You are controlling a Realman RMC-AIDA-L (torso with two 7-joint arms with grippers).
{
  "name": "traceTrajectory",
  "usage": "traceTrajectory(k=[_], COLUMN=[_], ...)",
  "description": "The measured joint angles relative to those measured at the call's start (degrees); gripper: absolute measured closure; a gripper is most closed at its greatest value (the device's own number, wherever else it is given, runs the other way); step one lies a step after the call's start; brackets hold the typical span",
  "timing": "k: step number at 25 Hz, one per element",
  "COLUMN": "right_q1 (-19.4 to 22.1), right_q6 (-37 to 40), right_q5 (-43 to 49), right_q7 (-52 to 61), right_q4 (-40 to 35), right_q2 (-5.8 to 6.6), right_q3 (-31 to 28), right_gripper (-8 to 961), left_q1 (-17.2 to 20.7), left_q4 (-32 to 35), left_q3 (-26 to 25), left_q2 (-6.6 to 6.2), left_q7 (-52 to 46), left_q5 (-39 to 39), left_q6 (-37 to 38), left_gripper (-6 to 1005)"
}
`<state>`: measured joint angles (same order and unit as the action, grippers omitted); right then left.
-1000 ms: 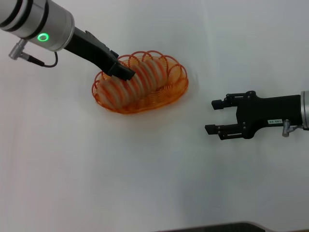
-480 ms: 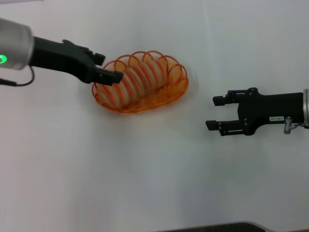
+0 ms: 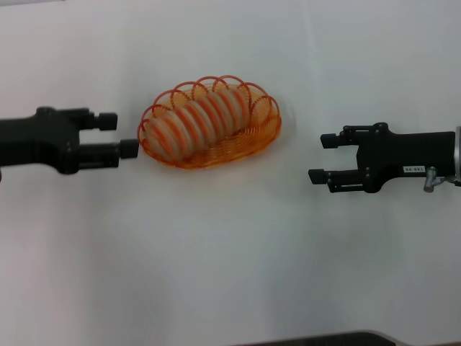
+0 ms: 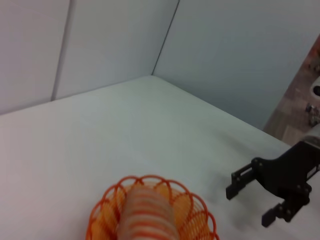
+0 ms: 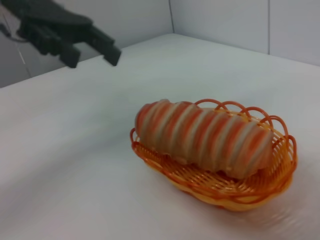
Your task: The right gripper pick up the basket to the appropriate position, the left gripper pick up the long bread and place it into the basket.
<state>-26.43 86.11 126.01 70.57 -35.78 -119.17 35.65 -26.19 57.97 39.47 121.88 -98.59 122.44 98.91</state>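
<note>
An orange wire basket (image 5: 215, 185) with a glossy coated sheen holds the long bread (image 5: 205, 137), its crust matt and ridged, on a smooth matt white table (image 3: 216, 252). The left tool (image 3: 122, 135) and right tool (image 3: 320, 157) are matt black, plastic-looking.

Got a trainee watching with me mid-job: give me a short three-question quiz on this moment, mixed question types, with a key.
1. True or false: the long bread lies inside the basket.
2. Multiple choice: the left gripper is A) shut on the bread, B) open, just outside the basket's end on the robot's left, C) under the basket.
3. Fill in: the right gripper is open and holds ____.

Key:
1. True; the loaf rests along the basket's length.
2. B; its fingers are spread and hold nothing.
3. Nothing; it is clear of the basket on the robot's right, above the white table.
</note>
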Motion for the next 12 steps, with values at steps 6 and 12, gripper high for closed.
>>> traceTrajectory(k=[6, 12], right_q1=[-0.1, -0.1], right_q6=[-0.6, -1.8], right_q5=[0.0, 0.0], right_q7=[-0.1, 0.0], right_q4=[0.0, 0.1], right_q2=[-0.01, -0.06], right_q3=[-0.6, -0.5], right_gripper=[187, 192], left_q1=[3.4, 5.9], left_q4=[-3.6, -5.6], left_q3=[-2.2, -2.9], left_q2=[-0.13, 0.39], left_q7=[6.3, 12.6], left_q5=[0.4, 0.7], left_q6=[0.8, 1.9], left_gripper=[275, 276])
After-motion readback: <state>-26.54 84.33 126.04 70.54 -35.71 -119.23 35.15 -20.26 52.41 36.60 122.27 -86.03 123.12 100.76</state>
